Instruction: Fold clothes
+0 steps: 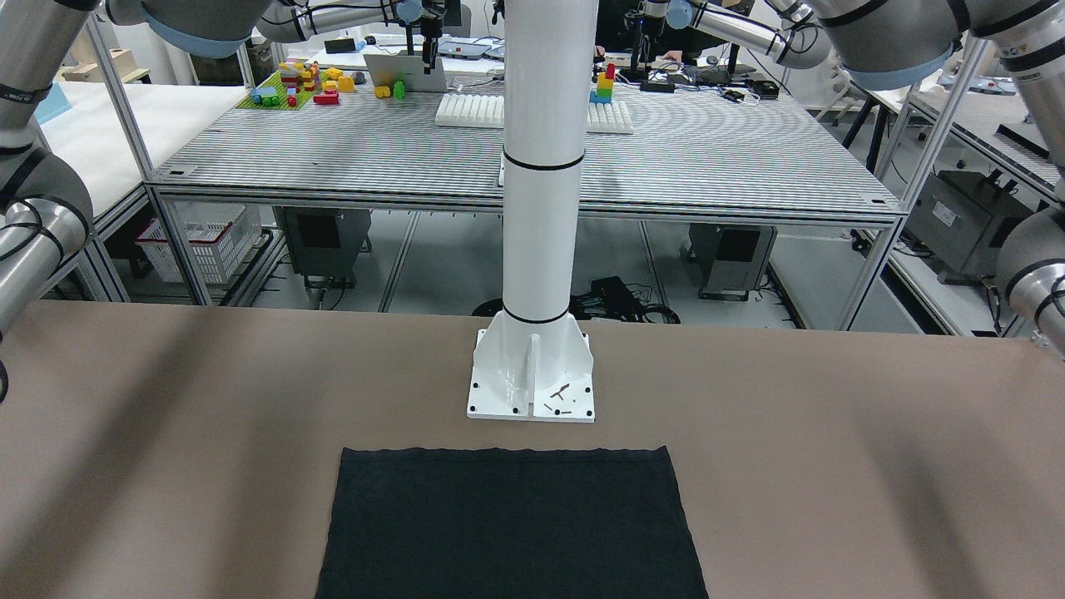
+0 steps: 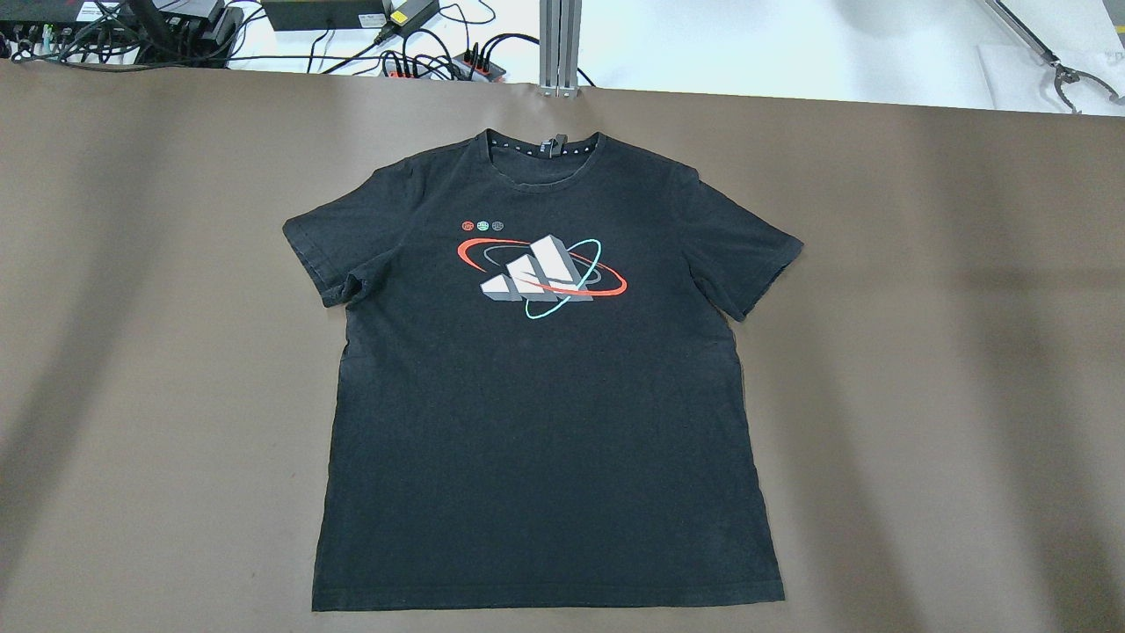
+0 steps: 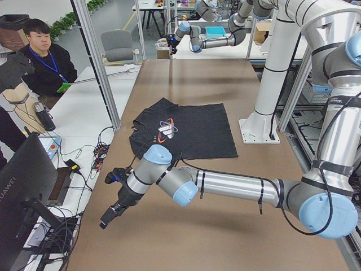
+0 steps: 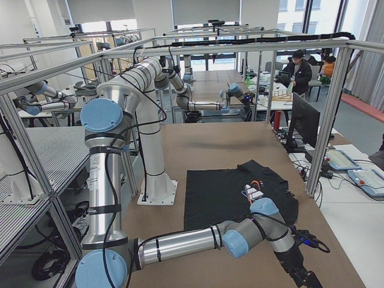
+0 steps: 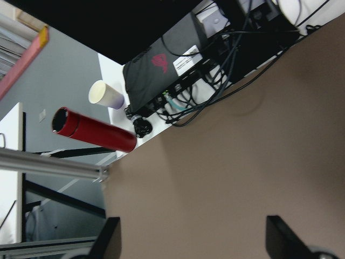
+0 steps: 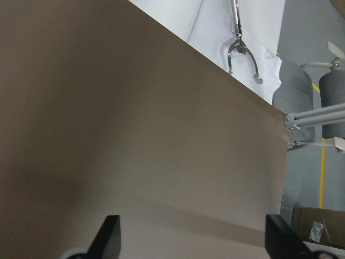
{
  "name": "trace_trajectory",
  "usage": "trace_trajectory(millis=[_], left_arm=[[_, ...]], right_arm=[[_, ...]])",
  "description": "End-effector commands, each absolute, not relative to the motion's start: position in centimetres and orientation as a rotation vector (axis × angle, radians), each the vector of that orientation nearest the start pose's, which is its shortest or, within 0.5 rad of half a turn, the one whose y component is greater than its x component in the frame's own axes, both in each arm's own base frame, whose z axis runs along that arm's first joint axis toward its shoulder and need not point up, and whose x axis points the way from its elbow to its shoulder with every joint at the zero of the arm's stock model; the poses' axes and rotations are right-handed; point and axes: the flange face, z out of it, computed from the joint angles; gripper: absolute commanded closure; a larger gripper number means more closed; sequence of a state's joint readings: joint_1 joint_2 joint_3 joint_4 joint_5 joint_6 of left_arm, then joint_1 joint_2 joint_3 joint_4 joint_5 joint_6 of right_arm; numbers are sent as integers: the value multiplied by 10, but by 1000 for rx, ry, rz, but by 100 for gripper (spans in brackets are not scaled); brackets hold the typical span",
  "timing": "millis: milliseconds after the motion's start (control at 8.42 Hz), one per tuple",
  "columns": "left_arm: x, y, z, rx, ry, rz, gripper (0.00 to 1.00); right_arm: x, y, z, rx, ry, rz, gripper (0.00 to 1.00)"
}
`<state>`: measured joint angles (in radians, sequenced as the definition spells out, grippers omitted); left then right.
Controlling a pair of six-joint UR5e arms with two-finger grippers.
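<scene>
The clothes are one black T-shirt (image 2: 545,387) with a red, white and teal chest print, spread flat and face up in the middle of the brown table, collar toward the far edge. Its plain hem end (image 1: 507,524) lies just before the white pillar. My left gripper (image 5: 194,237) is open above bare table near the cable-strewn edge, well off the shirt's side (image 3: 192,132). My right gripper (image 6: 195,234) is open over bare table at the opposite end, also away from the shirt (image 4: 222,192). Neither gripper shows in the overhead view.
The white pillar's base plate (image 1: 532,374) stands close to the shirt's hem. Metal tongs (image 6: 240,48) lie on the white surface beyond the table edge. A red cylinder (image 5: 94,130), a paper cup (image 5: 105,94) and cables lie past the left end. A person (image 3: 39,62) sits nearby.
</scene>
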<state>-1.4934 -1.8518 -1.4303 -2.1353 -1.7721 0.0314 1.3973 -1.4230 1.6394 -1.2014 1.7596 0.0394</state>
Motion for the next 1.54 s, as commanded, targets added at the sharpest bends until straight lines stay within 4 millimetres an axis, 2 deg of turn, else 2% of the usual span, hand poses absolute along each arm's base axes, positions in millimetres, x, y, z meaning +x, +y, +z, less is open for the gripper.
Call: trace_trajectory(millis=[0,119,238,475,594,713,950,1069,1188,1306,1425], left_arm=[[11,-701,510,647,423,203,6],[38,-716,501,646,477,239,5],[77,-728,498,636,552,228,5],[155,-741,500,635,645,236,5],[183,-740,490,608,702,234,5],[205,-735,477,564,791,238,6],[246,-720,470,517,879,244,6],[270,-712,468,476,905,215,6],[285,-706,465,446,940,202,6],[299,-700,469,426,956,192,6],[309,-695,482,430,971,200,6]], right_arm=[[-76,-623,514,532,-321,-181,6],[-100,-629,513,523,-334,-205,6],[-124,-632,507,516,-358,-206,6],[-173,-636,493,506,-400,-182,6],[-180,-646,491,517,-417,-178,6],[-185,-650,503,537,-447,-169,6],[-208,-654,511,554,-509,-168,6],[-212,-654,510,555,-512,-172,6],[-218,-654,506,559,-517,-180,6],[-220,-653,506,558,-518,-183,6],[-220,-653,506,558,-518,-183,6]])
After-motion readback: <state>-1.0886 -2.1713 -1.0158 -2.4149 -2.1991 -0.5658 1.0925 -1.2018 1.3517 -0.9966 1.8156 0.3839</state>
